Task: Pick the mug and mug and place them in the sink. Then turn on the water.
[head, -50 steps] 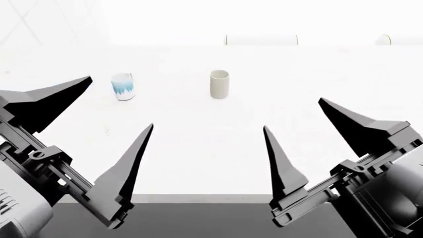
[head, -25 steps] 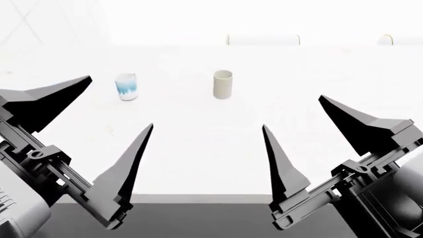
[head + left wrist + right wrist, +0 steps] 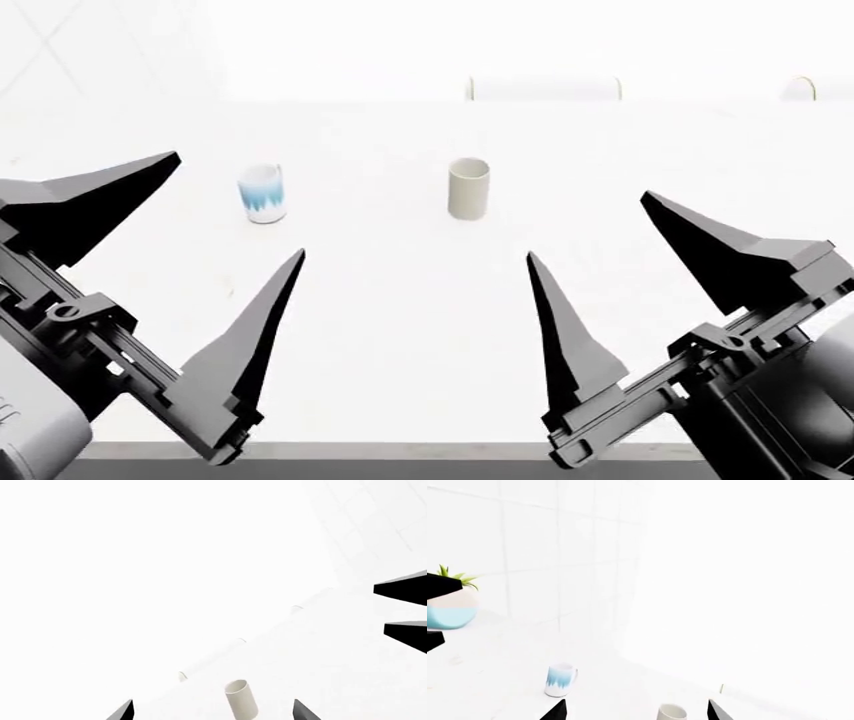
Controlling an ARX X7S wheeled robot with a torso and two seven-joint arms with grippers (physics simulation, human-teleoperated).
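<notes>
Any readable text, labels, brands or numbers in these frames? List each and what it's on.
None: no readable text in any view.
Patterned mug: blue jagged pattern only, no lettering.
Cream mug: plain, no mark.
Plant pot: cream over pale blue, no label.
Left gripper and right gripper: plain black, no markings.

White counter [image 3: 400, 330], white tiled wall [image 3: 560, 555], potted plant [image 3: 450, 605], overexposed light

On the counter [image 3: 400, 300], patterned mug [image 3: 263, 192] stands left of plain mug [image 3: 469, 188], well apart
</notes>
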